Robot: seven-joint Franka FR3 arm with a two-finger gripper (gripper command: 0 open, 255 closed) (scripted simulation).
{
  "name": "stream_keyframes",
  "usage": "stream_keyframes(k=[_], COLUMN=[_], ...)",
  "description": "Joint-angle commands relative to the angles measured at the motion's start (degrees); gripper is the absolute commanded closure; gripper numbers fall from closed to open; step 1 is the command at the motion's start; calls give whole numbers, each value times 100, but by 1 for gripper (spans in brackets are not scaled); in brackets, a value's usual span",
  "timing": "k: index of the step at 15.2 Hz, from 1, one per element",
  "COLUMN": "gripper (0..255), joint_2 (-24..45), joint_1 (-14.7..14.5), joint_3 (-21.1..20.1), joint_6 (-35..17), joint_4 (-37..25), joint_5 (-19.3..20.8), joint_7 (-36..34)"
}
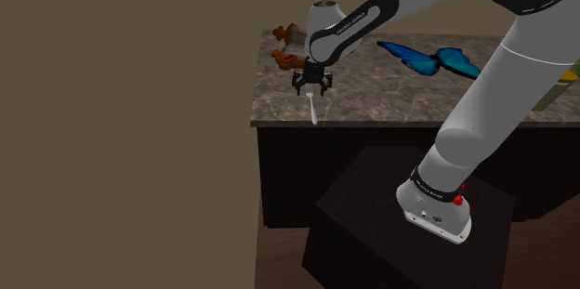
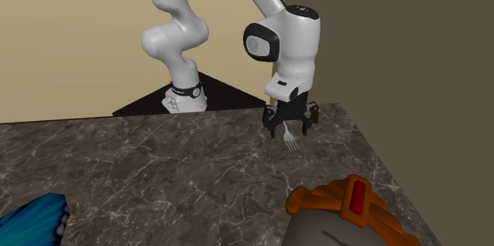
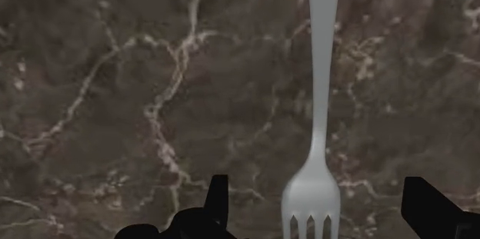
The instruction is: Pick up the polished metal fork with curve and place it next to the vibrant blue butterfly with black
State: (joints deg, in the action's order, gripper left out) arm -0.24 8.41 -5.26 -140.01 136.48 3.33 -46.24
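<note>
Shoulder view: black two-finger claw point(image 1: 313, 86) hangs over the dark veined marble desk point(image 1: 400, 101), near that view's left corner. Plain grey curved fork point(image 1: 315, 111) lies flat just under it. Vivid blue butterfly point(image 1: 429, 59) sits on the desk well apart, toward that view's right.

Second exterior view: fork point(image 2: 292, 140) is just below the claw point(image 2: 290, 127). Orange-brown ribbed object point(image 2: 348, 202) is at lower right, butterfly point(image 2: 32, 217) at lower left.

Wrist view adds the gap: fingers point(image 3: 218, 199) are spread, with the fork point(image 3: 321, 107) tines between them, untouched. Claw released.
</note>
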Motion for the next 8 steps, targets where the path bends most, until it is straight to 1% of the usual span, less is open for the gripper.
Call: stream_keyframes(k=[1,5,6,8], gripper=[0,0,255,255], joint_2=[4,3,3,7], joint_1=[0,0,0,1], joint_3=[0,0,0,1], joint_6=[-6,-5,-5,-5], joint_4=[1,1,1,-2], joint_5=[1,1,1,2], joint_7=[0,0,0,0])
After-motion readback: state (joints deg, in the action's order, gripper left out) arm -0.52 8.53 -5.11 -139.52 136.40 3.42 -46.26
